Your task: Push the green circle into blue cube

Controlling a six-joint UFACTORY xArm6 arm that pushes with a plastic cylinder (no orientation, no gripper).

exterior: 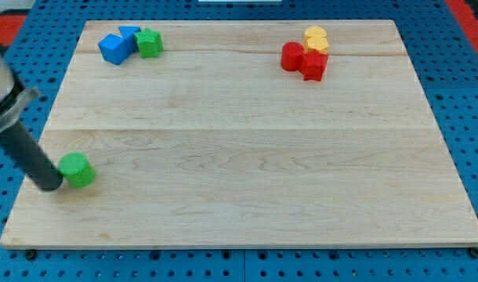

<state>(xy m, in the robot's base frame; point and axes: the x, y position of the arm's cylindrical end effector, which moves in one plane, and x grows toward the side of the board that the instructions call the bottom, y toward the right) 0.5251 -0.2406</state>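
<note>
My tip (51, 185), the lower end of the dark rod, carries no pincer and presses against the nine o'clock side of the green circle block (77, 170), low at the view's left on the pale wooden board (247, 149). The blue cube (114, 48) sits well apart toward twelve o'clock, near the top-left corner, touching a second blue block (130, 34) and a green star-like block (150, 42), its shape hard to read. At two o'clock cluster a red cylinder (291, 56), red block (313, 66) and yellow blocks (316, 38).
</note>
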